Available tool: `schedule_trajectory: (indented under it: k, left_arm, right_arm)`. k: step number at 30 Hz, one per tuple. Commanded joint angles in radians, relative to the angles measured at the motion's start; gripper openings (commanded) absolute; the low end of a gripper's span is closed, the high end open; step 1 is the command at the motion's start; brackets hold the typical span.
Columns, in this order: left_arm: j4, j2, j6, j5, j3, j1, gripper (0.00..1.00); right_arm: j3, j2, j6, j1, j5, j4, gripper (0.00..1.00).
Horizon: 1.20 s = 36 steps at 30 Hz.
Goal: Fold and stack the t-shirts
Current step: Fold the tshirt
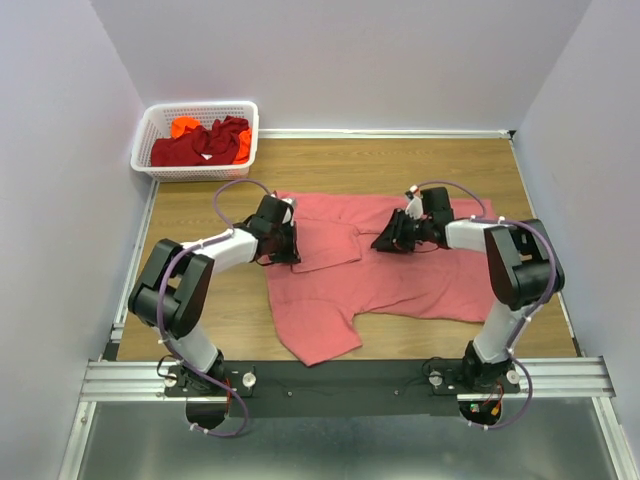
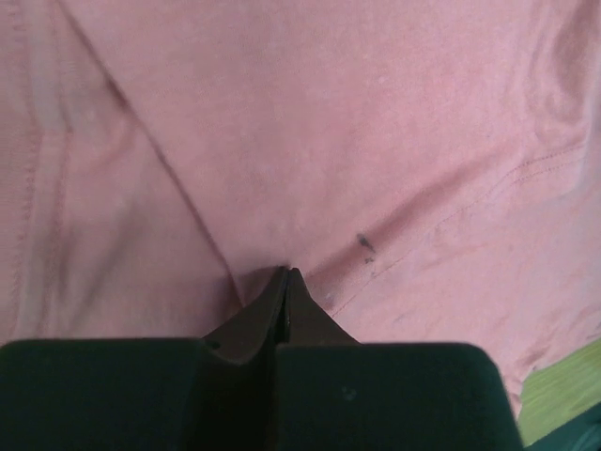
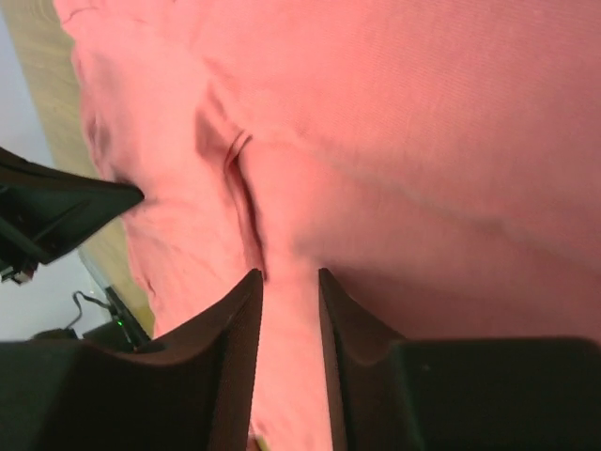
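Salmon-pink t-shirt (image 1: 400, 285): left fingers (image 2: 268, 315) shut but empty just above the cloth, right fingers (image 3: 235, 329) parted over cloth; each should pinch the cloth so both carry the fold evenly.

Left gripper (image 2: 285, 274) is clamped fully shut, right gripper (image 3: 289, 278) has its jaws slightly apart, both reaching inward, down low.

Orange shirt (image 1: 184, 126) mostly hidden under dk red shirt (image 1: 200, 150).
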Motion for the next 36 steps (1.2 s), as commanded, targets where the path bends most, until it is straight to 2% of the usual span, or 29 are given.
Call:
schedule_trajectory:
  k: [1, 2, 3, 4, 5, 8, 12, 17, 24, 31, 36]
  left_arm:
    - [-0.088, -0.084, -0.018, -0.098, 0.020, 0.013, 0.11]
    - [-0.101, -0.115, -0.024, -0.119, 0.049, 0.013, 0.14]
    - [-0.108, -0.127, -0.024, -0.133, 0.068, 0.015, 0.18]
    - [-0.116, -0.137, -0.024, -0.148, 0.087, 0.015, 0.31]
    - [-0.127, -0.149, -0.024, -0.180, 0.132, 0.019, 0.37]
    - [-0.099, -0.137, -0.017, -0.241, 0.201, 0.041, 0.43]
    - [-0.035, -0.037, -0.004, -0.259, 0.291, 0.085, 0.41]
    - [0.023, 0.158, 0.034, -0.331, 0.440, 0.105, 0.31]
    - [0.004, 0.365, 0.022, -0.352, 0.594, 0.114, 0.25]
    - [-0.047, 0.475, -0.023, -0.357, 0.652, 0.157, 0.20]
    - [-0.096, 0.486, -0.063, -0.368, 0.666, 0.173, 0.16]
  right_arm:
    - [0.082, -0.140, -0.108, -0.004, 0.119, -0.235, 0.42]
    - [0.094, -0.189, -0.120, -0.015, 0.210, -0.266, 0.48]
    - [0.105, -0.212, -0.129, -0.024, 0.264, -0.318, 0.51]
    - [0.121, -0.231, -0.145, -0.036, 0.315, -0.336, 0.52]
    - [0.125, -0.249, -0.151, -0.050, 0.362, -0.350, 0.54]
    - [0.147, -0.286, -0.157, -0.156, 0.505, -0.381, 0.55]
    - [0.191, -0.256, -0.174, -0.230, 0.576, -0.387, 0.55]
    - [0.289, -0.148, -0.192, -0.313, 0.613, -0.384, 0.52]
    - [0.397, 0.002, -0.205, -0.372, 0.622, -0.381, 0.49]
    - [0.452, 0.140, -0.205, -0.448, 0.615, -0.379, 0.49]
    - [0.470, 0.217, -0.163, -0.526, 0.552, -0.379, 0.49]
